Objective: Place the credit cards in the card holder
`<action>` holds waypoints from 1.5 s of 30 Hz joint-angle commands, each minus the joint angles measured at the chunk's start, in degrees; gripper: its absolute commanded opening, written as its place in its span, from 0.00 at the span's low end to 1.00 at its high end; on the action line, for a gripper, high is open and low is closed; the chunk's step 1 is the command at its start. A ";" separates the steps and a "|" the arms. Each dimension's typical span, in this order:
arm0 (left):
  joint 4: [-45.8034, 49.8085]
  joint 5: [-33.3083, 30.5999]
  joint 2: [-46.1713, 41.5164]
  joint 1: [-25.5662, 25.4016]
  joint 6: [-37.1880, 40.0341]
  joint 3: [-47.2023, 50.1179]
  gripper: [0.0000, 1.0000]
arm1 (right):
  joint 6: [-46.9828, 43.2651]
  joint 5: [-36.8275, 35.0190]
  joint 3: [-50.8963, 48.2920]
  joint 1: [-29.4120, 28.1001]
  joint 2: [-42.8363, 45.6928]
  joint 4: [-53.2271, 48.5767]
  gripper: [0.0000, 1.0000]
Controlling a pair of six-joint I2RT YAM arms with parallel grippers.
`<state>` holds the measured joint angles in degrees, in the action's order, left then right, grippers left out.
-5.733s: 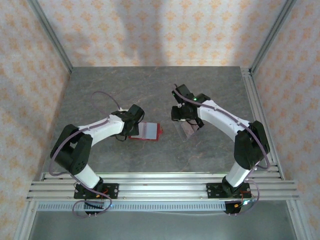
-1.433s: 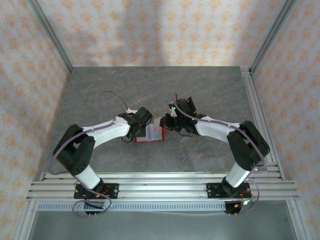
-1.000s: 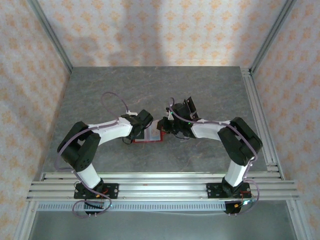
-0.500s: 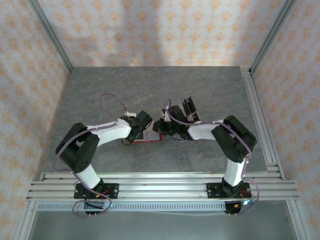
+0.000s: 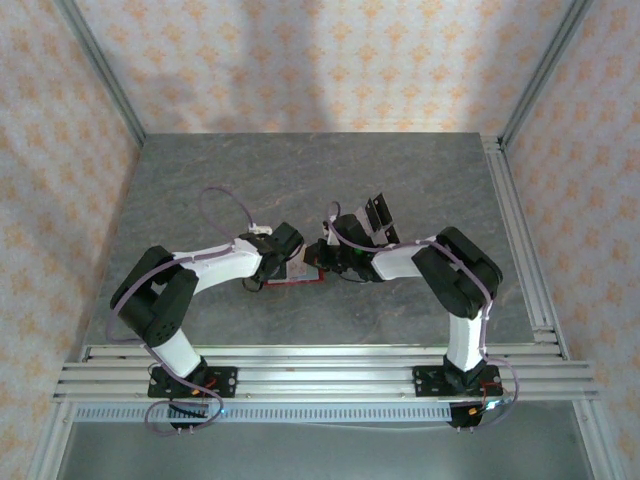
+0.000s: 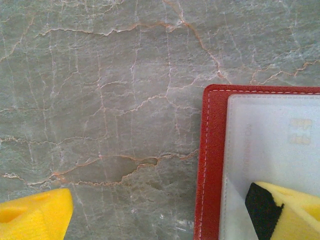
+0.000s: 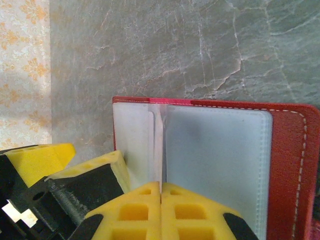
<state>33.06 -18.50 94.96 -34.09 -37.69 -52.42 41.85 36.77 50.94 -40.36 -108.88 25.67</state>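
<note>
Pinching edge of pale grey-pink credit card [image 7: 158, 140], right gripper [image 7: 160, 189] clenched above open red folding card holder [image 7: 292, 165] | left gripper [image 6: 155, 220] released, finger [image 6: 295, 215] pinning holder | card likely stiff, light, slippery.

The card holder [image 7: 292, 165] is red with pale stitching and milky grey inside. The surface [image 6: 100, 75] is grey-green marbling with rusty veins. The walls [image 5: 300, 60] are cream with orange floral motifs.
</note>
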 commanded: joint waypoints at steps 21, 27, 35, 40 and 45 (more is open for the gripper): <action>3.84 -0.53 1.70 0.42 -0.10 2.06 0.92 | -3.23 0.23 -4.18 2.57 -1.36 3.38 0.00; 3.87 -0.61 1.82 0.42 -0.12 1.98 0.92 | -3.01 1.53 -3.58 2.65 -2.70 4.48 0.00; 4.23 -0.71 1.91 0.38 -0.19 1.72 0.92 | 2.95 4.07 -6.39 3.31 -0.53 12.99 0.00; 4.31 -0.66 1.72 0.42 -0.19 1.71 0.92 | 4.36 4.43 -6.92 3.77 1.06 14.50 0.00; 4.34 -0.72 1.86 0.42 -0.19 1.67 0.92 | 4.88 5.28 -6.51 3.77 1.21 15.50 0.00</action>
<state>32.95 -18.52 94.98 -34.09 -37.69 -52.42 46.06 41.23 44.36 -36.91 -109.73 38.24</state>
